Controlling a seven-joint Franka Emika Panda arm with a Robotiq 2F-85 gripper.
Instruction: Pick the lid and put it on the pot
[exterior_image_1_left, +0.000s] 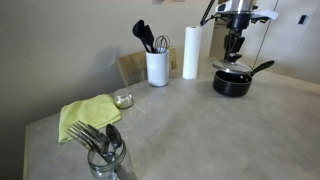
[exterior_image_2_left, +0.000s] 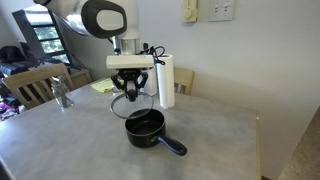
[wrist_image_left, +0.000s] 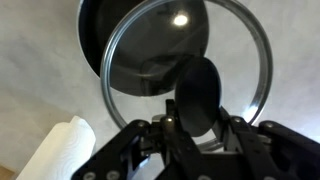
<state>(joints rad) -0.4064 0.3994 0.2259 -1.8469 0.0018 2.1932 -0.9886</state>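
My gripper (wrist_image_left: 198, 128) is shut on the dark centre knob of the glass lid (wrist_image_left: 235, 50) and holds it level just above the black pot (wrist_image_left: 90, 20). In both exterior views the lid (exterior_image_1_left: 233, 68) (exterior_image_2_left: 124, 100) hangs under the gripper (exterior_image_1_left: 234, 48) (exterior_image_2_left: 133, 88), a little above the pot (exterior_image_1_left: 232, 84) (exterior_image_2_left: 144, 128). The pot stands on the grey table, and its long black handle (exterior_image_2_left: 172, 146) points toward the table's front edge. In the wrist view the lid overlaps most of the pot's opening, offset a little to the right.
A white utensil holder (exterior_image_1_left: 157, 67) with black utensils and a paper towel roll (exterior_image_1_left: 191, 52) (exterior_image_2_left: 168, 82) stand near the pot. A yellow cloth (exterior_image_1_left: 85, 113), a small glass dish (exterior_image_1_left: 123, 99) and a jar of forks (exterior_image_1_left: 106, 155) lie on the table (exterior_image_1_left: 200, 130).
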